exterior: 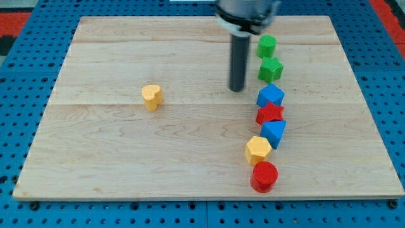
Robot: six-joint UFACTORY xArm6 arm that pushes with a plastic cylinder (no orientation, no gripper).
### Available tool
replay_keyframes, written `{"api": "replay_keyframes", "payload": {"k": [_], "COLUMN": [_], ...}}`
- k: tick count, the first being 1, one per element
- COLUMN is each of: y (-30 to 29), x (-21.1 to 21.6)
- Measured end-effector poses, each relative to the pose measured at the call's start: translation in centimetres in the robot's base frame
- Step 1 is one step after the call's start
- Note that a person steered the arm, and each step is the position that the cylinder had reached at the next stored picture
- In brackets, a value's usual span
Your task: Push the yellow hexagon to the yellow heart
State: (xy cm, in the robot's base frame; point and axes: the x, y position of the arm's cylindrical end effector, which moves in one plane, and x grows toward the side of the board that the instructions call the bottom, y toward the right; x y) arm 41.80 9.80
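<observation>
The yellow hexagon (257, 150) lies in the lower right of the wooden board, in a column of blocks. The yellow heart (152, 97) sits alone left of centre. My tip (237, 88) rests on the board at the upper middle, just left of the green blocks and well above the yellow hexagon. It touches no block. The heart is far to the left of the tip.
The column at the right holds, from the top: a green cylinder (266, 45), a green star-like block (271, 68), a blue block (270, 96), a red star (270, 114), a blue block (274, 132), a yellow hexagon and a red cylinder (264, 177). The board (95, 158) lies on a blue pegboard.
</observation>
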Motion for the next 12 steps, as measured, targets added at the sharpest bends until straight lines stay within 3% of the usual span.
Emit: {"api": "replay_keyframes", "payload": {"k": [1,3,4,6,7,9,11,12], "y": [5.8,15.2,6.7,-2.6,-4.6,2.1,-8.2,0.7], "x": [-0.8,4.3,7.6,6.5,4.9,9.0,10.3,10.0]}}
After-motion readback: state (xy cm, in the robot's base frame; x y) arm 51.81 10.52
